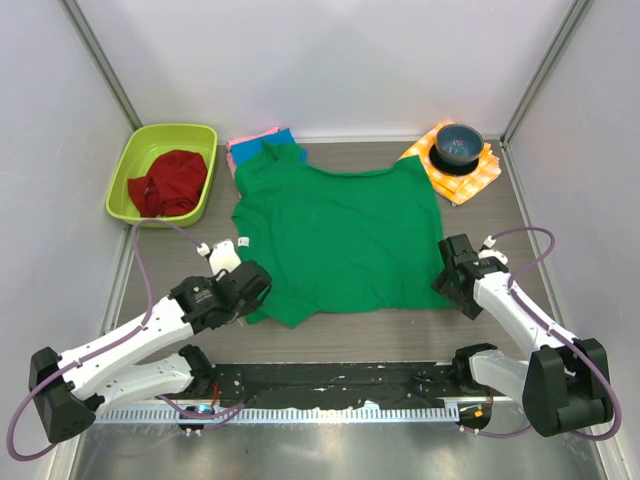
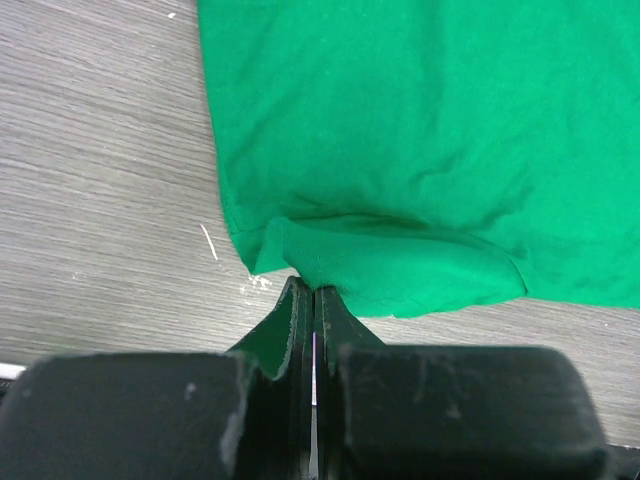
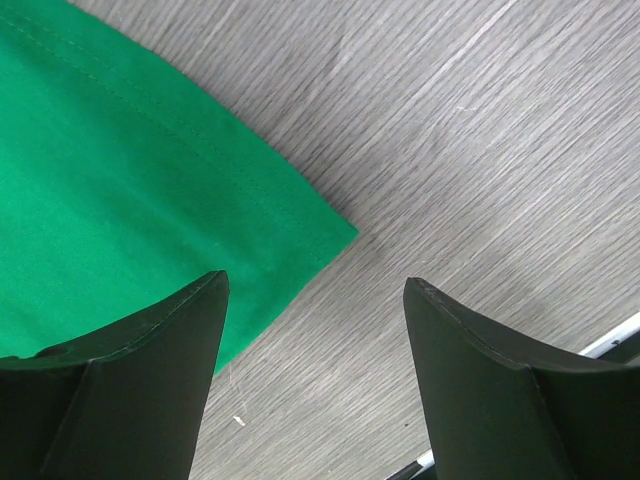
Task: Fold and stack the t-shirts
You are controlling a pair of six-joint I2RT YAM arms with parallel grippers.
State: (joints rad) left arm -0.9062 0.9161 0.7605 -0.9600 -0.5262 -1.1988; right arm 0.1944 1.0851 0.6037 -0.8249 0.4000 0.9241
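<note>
Nearest the arm bases, the left gripper (image 2: 307,295) is pinching the near-left hem corner of the green t-shirt (image 1: 340,240), its jaws closed tight on the cloth, which is rising in a small fold at the fingertips. On the opposite side, the right gripper (image 3: 315,285) is hovering with its jaws spread wide over the near-right hem corner, holding nothing; the placement suggests that it is lining up to take that corner, so that both arms can carry the hem toward the collar in one fold. The shirt itself is lying flat and spread across the middle of the table (image 1: 500,320), collar toward the far wall. Beyond it, the blue t-shirt (image 1: 288,135) and the pink t-shirt (image 1: 250,142) are lying touching its far-left shoulder, partly tucked beneath, and may be crowding the fold's landing area. At the far left, a bin (image 1: 165,135) is holding a red cloth (image 1: 168,183); at the far right, a bowl (image 1: 458,143) is sitting on a checked cloth (image 1: 470,180), just beside the sleeve.
</note>
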